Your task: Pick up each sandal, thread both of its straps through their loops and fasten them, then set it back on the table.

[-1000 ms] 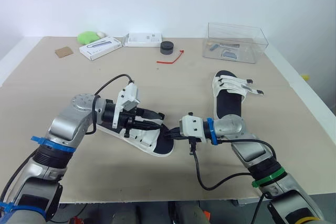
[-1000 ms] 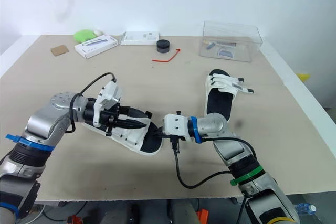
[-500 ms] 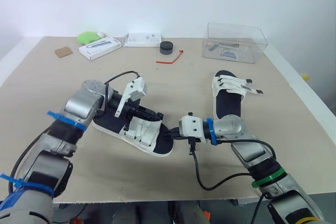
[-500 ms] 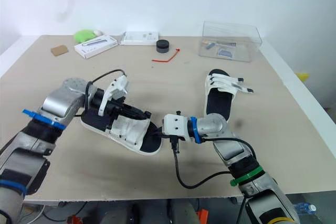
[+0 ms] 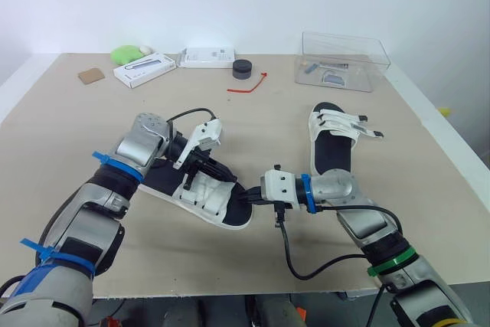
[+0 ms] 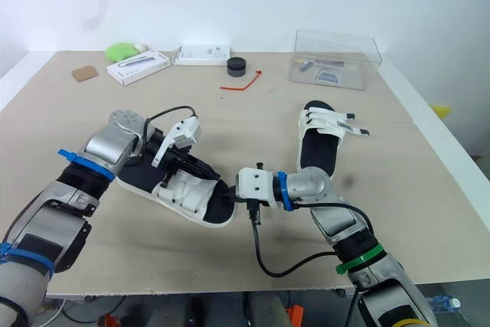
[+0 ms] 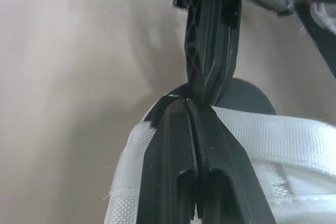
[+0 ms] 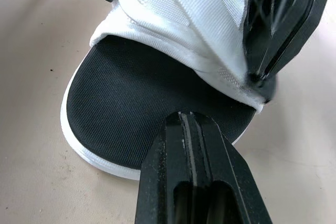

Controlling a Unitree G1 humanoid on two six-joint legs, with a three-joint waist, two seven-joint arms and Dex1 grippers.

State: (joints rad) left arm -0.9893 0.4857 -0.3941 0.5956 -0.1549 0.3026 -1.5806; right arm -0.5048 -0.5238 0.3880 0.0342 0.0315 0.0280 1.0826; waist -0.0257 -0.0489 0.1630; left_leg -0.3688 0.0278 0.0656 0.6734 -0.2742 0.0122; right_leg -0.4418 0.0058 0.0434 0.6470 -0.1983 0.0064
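"What's changed?"

"The left arm has swung over the near sandal (image 5: 200, 194). The left pincer (image 7: 188, 100) now sits closed, tips down at the front strap (image 7: 273, 140) edge. Whether it pinches webbing, I cannot tell."

"And the right pincer (image 8: 189, 116)?"

"Closed and unmoved, with the sandal's toe just beneath it, almost meeting the left's tips. The sandal lies flat on the tabletop (image 5: 92, 128), so I'd judge threading is already done."

Sandal (image 5: 210, 198) wht/blk, table (image 5: 69, 120) tan, tie (image 5: 249, 84) red.

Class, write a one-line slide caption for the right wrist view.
Right gripper, shut, over the sandal's black insole; left gripper at its white strap.
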